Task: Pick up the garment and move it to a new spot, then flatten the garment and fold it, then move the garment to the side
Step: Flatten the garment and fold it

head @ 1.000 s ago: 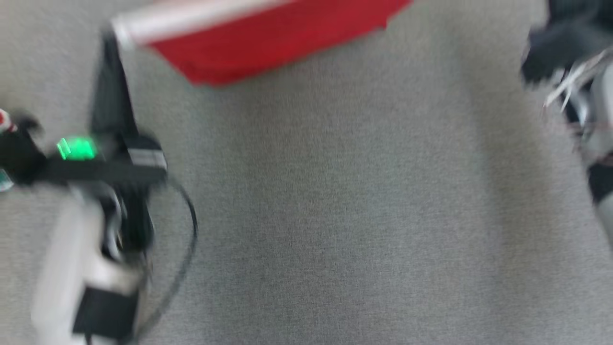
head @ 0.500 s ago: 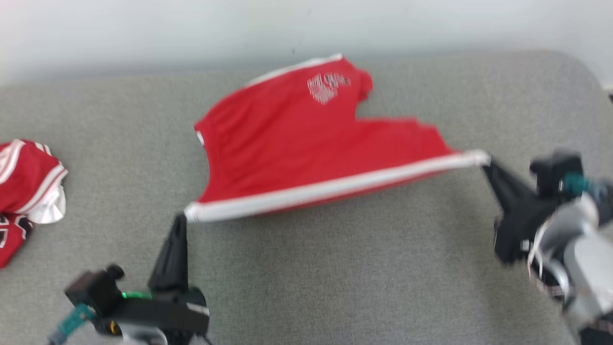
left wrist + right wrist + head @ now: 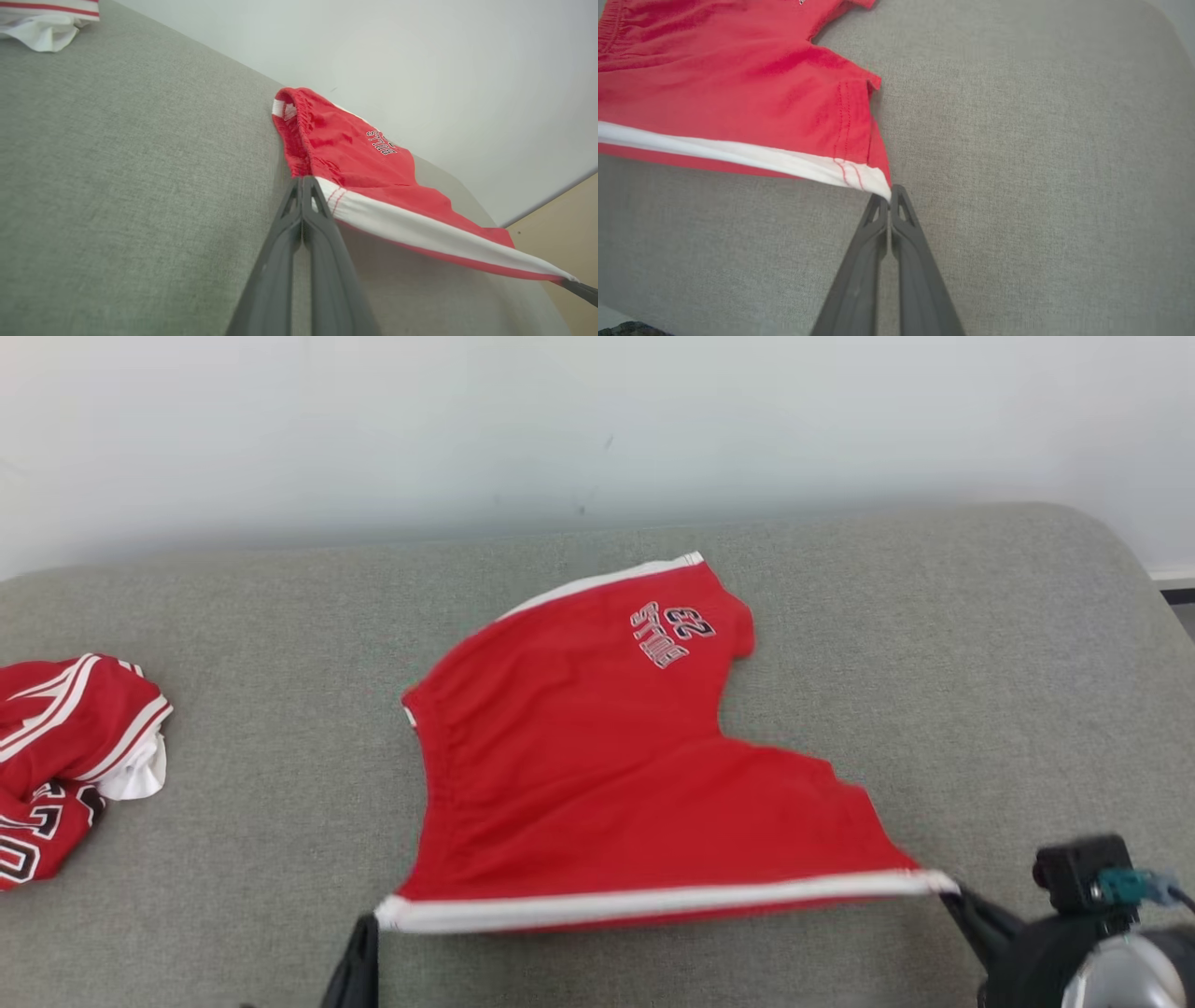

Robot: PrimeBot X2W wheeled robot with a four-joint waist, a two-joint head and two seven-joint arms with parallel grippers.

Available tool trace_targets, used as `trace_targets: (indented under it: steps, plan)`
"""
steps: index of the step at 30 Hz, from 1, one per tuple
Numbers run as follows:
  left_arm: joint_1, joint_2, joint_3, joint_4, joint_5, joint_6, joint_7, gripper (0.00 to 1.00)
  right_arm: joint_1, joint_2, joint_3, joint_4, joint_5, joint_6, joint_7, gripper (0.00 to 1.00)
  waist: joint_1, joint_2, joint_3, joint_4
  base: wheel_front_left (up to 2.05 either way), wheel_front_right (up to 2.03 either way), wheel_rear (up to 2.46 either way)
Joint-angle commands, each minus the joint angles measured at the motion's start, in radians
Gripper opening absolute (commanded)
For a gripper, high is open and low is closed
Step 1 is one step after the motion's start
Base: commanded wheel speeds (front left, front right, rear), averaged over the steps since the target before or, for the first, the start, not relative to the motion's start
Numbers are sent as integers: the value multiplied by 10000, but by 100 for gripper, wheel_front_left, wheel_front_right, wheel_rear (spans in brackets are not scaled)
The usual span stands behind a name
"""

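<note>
The garment (image 3: 579,775) is a pair of red shorts with a white side stripe and dark lettering, spread on the grey cushion (image 3: 840,616). Its white-striped near edge is pulled taut between both grippers. My left gripper (image 3: 372,922) is shut on the left corner, seen close in the left wrist view (image 3: 302,179). At the lower right my right gripper (image 3: 948,889) is shut on the other corner (image 3: 889,191). The far leg with the lettering (image 3: 380,142) lies flat on the cushion.
A second red, white-striped garment (image 3: 65,756) lies crumpled at the cushion's left end. A pale wall (image 3: 597,429) runs behind the cushion. The cushion's rounded right end (image 3: 1120,560) is near my right arm.
The head camera has tilted up, so the picture shifted and sharpened. Both grippers stay shut on the striped edge, which now sits lower in view and nearer me.
</note>
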Motion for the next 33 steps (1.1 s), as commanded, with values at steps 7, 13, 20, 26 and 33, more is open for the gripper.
trace_targets:
  steps: [7, 13, 20, 26, 33]
  plan:
    - [1168, 227, 12, -613, 141, 411, 65, 0, 1755, 384, -987, -1553, 72, -41, 1551, 0, 2, 2, 23, 45, 0, 0, 0]
    - [1632, 698, -42, -1212, 466, 611, 262, 0, 2538, 674, -1574, -2698, 56, -43, 2037, 0, 2, 2, 37, 124, 0, 0, 0]
    - [452, 671, -512, -1287, 951, 516, 381, 0, 1000, 361, -1107, -2291, 238, -35, 942, 0, 2, 2, 71, 243, 0, 0, 0]
    - [-1424, 417, -1035, -375, 1615, 433, 321, 0, -1077, -392, -261, -661, 98, -34, -41, 0, 2, 2, 338, 532, 0, 0, 0]
    - [-3513, -22, -1239, 794, 1883, 487, 418, 0, -3652, -1139, 765, 1348, 236, -34, -986, 0, 2, 2, 1045, 913, 0, 0, 0]
